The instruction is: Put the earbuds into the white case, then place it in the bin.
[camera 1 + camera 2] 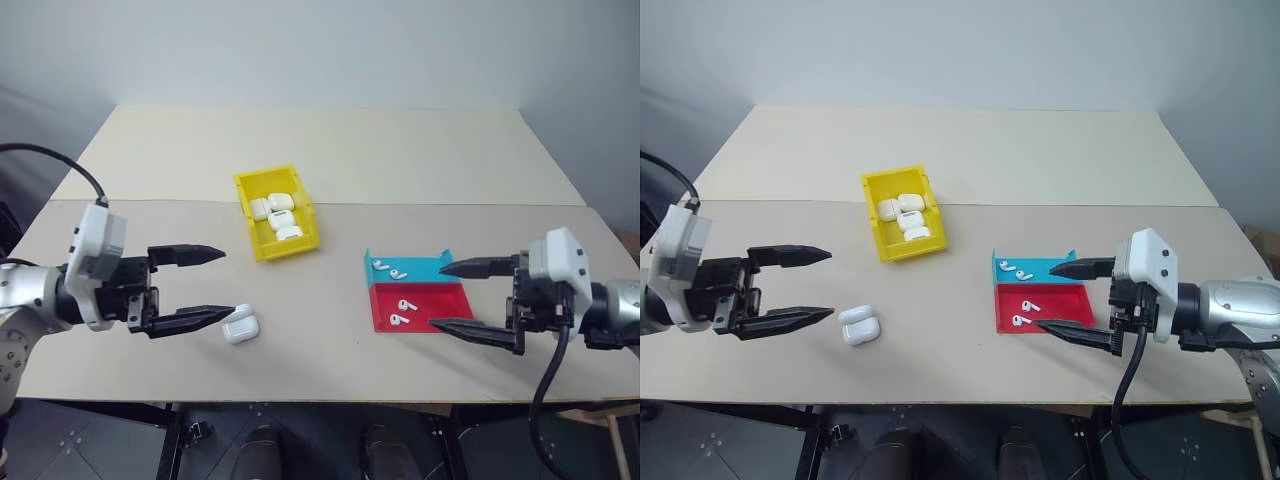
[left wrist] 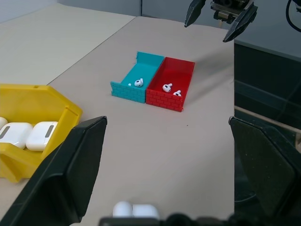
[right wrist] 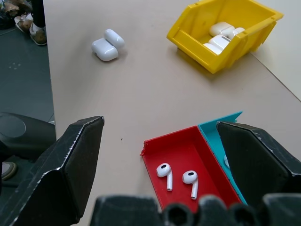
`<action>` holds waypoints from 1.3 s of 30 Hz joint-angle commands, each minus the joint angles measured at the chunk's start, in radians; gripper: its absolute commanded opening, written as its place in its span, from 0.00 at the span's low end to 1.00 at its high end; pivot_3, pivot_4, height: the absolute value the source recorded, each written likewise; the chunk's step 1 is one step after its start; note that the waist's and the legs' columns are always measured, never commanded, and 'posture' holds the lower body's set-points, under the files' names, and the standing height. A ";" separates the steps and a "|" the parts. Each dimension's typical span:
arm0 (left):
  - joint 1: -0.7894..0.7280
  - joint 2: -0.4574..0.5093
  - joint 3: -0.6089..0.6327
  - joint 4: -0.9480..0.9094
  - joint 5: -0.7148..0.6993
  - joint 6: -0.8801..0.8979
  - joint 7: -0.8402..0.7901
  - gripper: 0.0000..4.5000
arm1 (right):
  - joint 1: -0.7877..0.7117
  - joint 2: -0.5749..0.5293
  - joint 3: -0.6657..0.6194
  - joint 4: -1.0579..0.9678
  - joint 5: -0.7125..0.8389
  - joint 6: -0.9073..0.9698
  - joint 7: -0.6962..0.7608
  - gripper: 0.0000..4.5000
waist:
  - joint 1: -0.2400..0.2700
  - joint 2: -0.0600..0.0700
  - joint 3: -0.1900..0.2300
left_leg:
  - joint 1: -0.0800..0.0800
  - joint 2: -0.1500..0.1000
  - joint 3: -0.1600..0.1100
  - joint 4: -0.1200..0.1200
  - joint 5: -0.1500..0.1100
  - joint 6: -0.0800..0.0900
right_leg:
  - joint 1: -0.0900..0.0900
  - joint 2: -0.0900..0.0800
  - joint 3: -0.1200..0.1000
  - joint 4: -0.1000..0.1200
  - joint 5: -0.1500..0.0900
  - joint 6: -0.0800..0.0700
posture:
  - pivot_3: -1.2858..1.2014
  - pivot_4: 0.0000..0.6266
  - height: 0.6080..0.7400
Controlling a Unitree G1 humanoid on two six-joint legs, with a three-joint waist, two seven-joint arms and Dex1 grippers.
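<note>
Earbuds unpicked in red tray; case open near front edge; both grippers spread, empty. Next: left gripper grasps case.

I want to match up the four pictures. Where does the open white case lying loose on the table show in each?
Left eye: white case by the left gripper's lower finger.
Right eye, lower left of centre.
Left wrist, bottom edge.
Right wrist, upper left.
Shared landmark: the yellow bin.
</note>
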 commanded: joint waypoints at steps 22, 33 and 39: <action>-0.066 0.021 -0.039 -0.138 -0.101 0.157 0.208 0.28 | -0.046 -0.014 -0.014 0.017 0.033 0.013 0.012 1.00 | 0.000 0.000 0.000 | -0.001 0.000 0.000 0.000 0.000 0.000 | 0.000 0.000 0.000 0.000 0.000 0.000 | 0.52 0.24 1.00; -0.076 -0.098 -0.224 -0.284 -0.191 0.394 0.632 0.01 | -0.005 -0.012 -0.044 -0.026 0.053 0.036 -0.025 1.00 | 0.001 0.000 0.000 | 0.000 0.000 -0.001 0.000 0.000 0.000 | 0.001 0.000 0.001 0.000 0.000 0.000 | 0.52 0.24 1.00; -0.084 -0.150 -0.293 -0.308 -0.361 0.601 0.923 0.01 | 0.022 -0.017 -0.072 -0.053 0.067 0.058 -0.040 1.00 | 0.001 0.000 0.000 | 0.001 0.000 -0.001 0.000 0.000 0.000 | 0.001 0.000 0.001 0.001 0.000 0.000 | 0.52 0.24 1.00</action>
